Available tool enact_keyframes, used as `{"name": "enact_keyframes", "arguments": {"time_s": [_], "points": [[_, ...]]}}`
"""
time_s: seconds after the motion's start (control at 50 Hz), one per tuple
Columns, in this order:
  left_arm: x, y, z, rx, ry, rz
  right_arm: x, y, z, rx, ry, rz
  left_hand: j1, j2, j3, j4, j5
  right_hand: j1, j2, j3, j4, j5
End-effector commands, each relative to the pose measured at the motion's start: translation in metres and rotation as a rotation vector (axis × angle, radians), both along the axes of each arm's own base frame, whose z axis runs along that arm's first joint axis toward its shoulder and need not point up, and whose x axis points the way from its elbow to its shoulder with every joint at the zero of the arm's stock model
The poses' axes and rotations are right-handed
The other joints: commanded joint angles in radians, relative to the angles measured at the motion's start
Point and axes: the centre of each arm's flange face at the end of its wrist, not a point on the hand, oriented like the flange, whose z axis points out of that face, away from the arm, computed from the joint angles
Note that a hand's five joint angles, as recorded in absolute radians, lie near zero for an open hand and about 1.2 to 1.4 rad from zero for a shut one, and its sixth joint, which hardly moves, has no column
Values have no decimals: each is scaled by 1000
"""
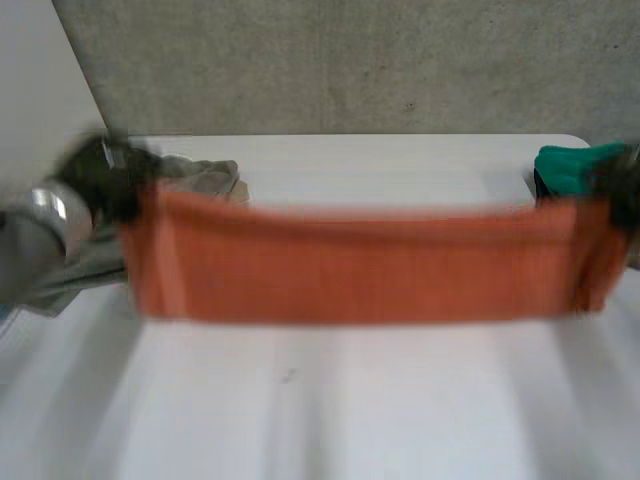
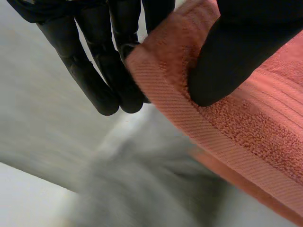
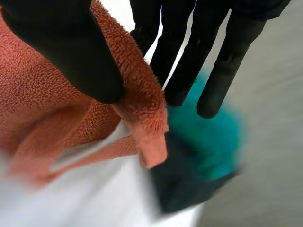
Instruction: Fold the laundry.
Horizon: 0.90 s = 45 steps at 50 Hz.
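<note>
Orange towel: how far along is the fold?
Done: the orange terry towel is held up, stretched wide over the white table. In hand: the left hand pinches one top corner, the right hand the other. Left: laying it down and folding it; a crumpled grey cloth and a green cloth wait at the table's far side.

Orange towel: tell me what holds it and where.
Both hands pinch the orange towel: the left hand at one upper corner, the right hand at the other.
</note>
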Motion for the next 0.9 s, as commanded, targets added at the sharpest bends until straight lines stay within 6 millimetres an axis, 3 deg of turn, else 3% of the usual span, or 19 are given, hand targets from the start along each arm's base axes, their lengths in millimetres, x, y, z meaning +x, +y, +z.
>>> {"name": "enact_keyframes", "arguments": {"time_s": [0.02,0.08,0.14,0.24,0.36,0.52,0.54,0.62,0.7,0.78,0.82,0.9], "points": [[0,-34,153,-713,442,7,1,-20,129,-676,-441,-17,246,200,214,198,234,300,223,209,198,242],[6,-34,169,-766,521,5,0,-17,143,-769,-481,3,246,200,214,198,234,300,223,209,198,242],[6,-43,160,-684,510,19,5,-18,136,-746,-470,13,246,200,214,198,234,300,223,209,198,242],[5,-55,123,-501,474,70,22,-19,111,-612,-409,40,246,200,214,198,234,300,223,209,198,242],[11,-60,87,-402,453,103,31,-21,81,-488,-351,56,246,200,214,198,234,300,223,209,198,242],[2,-49,-4,-158,376,62,44,-18,-3,-185,-284,66,246,200,214,198,234,300,223,209,198,242],[2,-43,-27,-100,346,60,44,-15,-22,-114,-253,62,246,200,214,198,234,300,223,209,198,242],[6,-26,-70,8,242,62,38,1,-66,65,-157,52,246,200,214,198,234,300,223,209,198,242],[21,-2,-99,115,138,88,23,22,-93,233,-61,37,246,200,214,198,234,300,223,209,198,242],[36,39,-111,276,20,94,1,55,-97,425,56,9,246,200,214,198,234,300,223,209,198,242],[40,71,-111,390,-79,54,-17,81,-90,567,167,6,246,200,214,198,234,300,223,209,198,242],[55,113,-106,581,-230,0,-45,109,-77,731,319,59,246,200,214,198,234,300,223,209,198,242]]}}
